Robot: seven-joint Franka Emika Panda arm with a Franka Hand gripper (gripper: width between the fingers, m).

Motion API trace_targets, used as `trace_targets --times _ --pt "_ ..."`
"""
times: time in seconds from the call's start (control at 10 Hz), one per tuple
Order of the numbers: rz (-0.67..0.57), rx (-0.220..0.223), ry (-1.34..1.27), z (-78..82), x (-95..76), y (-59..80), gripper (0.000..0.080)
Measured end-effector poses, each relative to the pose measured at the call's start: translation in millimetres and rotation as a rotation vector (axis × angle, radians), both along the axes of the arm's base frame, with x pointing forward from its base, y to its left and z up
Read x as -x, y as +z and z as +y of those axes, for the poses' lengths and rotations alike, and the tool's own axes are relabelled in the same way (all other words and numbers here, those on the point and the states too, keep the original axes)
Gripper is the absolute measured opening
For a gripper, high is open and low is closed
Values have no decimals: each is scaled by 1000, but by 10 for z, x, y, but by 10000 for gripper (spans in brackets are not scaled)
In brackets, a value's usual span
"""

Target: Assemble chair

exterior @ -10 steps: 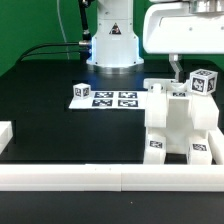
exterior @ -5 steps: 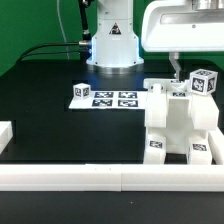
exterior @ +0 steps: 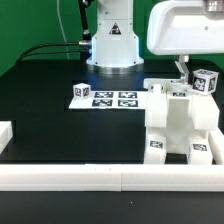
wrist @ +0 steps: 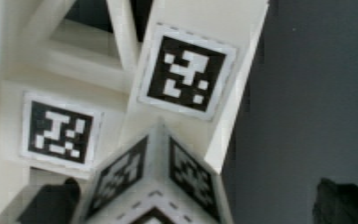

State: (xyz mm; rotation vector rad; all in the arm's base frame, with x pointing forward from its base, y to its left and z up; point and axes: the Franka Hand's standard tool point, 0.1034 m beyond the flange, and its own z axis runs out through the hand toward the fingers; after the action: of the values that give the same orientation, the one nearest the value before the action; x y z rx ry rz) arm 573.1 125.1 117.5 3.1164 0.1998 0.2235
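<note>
The partly built white chair (exterior: pixel 180 125) stands at the exterior view's right, with tags on its slabs and legs. A tagged small cube (exterior: pixel 205 82) sits on its top corner. My gripper (exterior: pixel 185 72) hangs just above the chair, beside that cube, and is open. In the wrist view the dark fingers (wrist: pixel 51 200) stand wide apart, with a tagged cube's corner (wrist: pixel 158 180) between them and a gap on one side. The chair's tagged slabs (wrist: pixel 185 75) fill the view beyond. Another small tagged cube (exterior: pixel 81 91) rests by the marker board (exterior: pixel 112 99).
A long white border rail (exterior: pixel 110 178) runs along the table's front, with a short piece (exterior: pixel 5 135) at the exterior view's left. The arm's base (exterior: pixel 112 45) and cables stand at the back on the black table (exterior: pixel 60 130).
My gripper and the white hand have shifted slightly toward the exterior view's right, nearer the cube on the chair's top. The jaws stay open and that cube has turned and shifted slightly right.
</note>
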Motion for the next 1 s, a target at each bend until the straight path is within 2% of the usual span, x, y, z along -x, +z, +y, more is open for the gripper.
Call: trace_targets --times 0.1,0.2,0.3,0.5,1.0 --pt "1 1 -1 -5 1 -4 636" --pt "0 -1 -16 -13 -2 -3 423" --pt "0 -4 -42 -18 -2 -4 397" --pt "0 -12 -92 -25 -3 -6 397" --pt "-1 -71 -511 -36 -7 -8 397"
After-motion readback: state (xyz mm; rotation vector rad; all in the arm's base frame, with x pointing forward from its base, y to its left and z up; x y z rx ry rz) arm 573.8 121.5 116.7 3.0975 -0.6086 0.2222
